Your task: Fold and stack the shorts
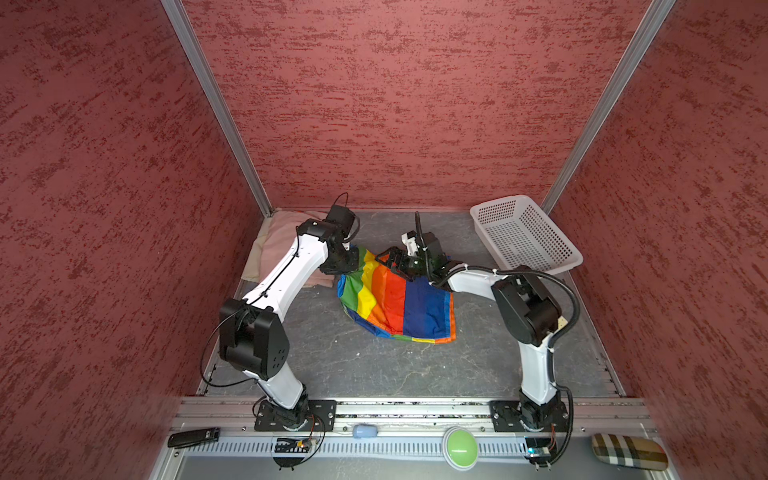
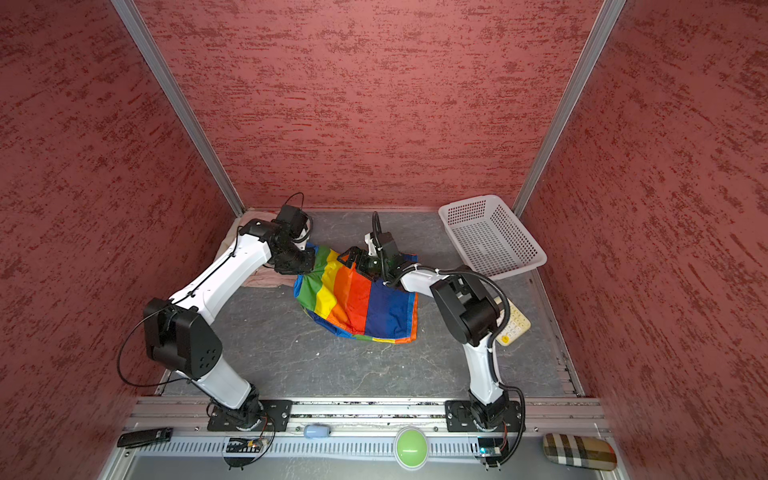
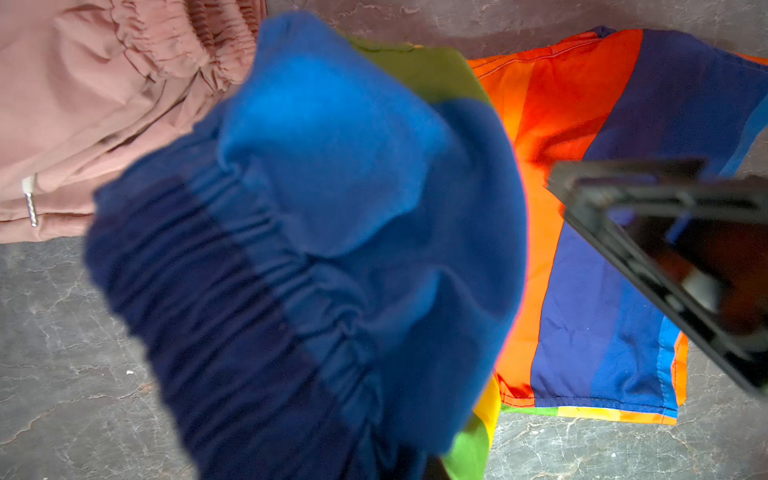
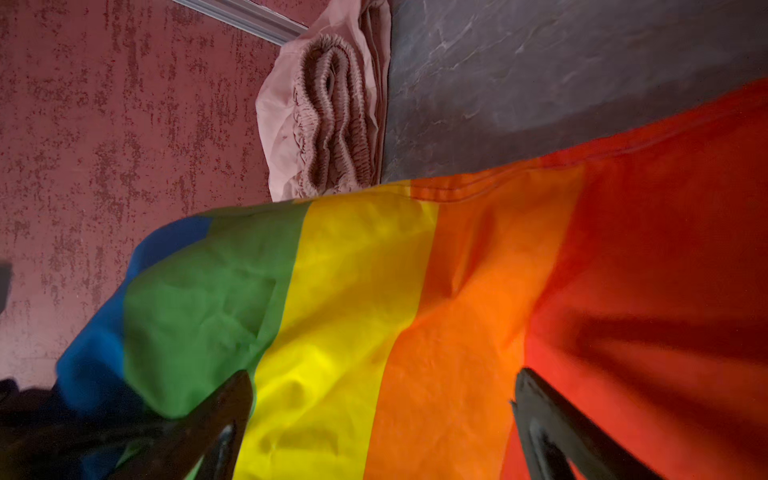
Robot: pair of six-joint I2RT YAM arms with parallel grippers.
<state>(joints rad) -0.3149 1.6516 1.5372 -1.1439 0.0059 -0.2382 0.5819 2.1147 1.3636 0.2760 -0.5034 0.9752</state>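
Your left pincer (image 1: 351, 259) pinches the rainbow shorts (image 1: 399, 307) by the waistband. They look light, floppy, slippery. Right pincer (image 4: 382, 419) spread beside it, so grab the waistband there.

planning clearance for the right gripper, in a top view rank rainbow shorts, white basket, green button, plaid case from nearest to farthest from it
1. rainbow shorts: mid-table, directly under the open right gripper.
2. white basket: back right corner of the table.
3. green button: on the front rail, right of centre.
4. plaid case: far right end of the front rail.
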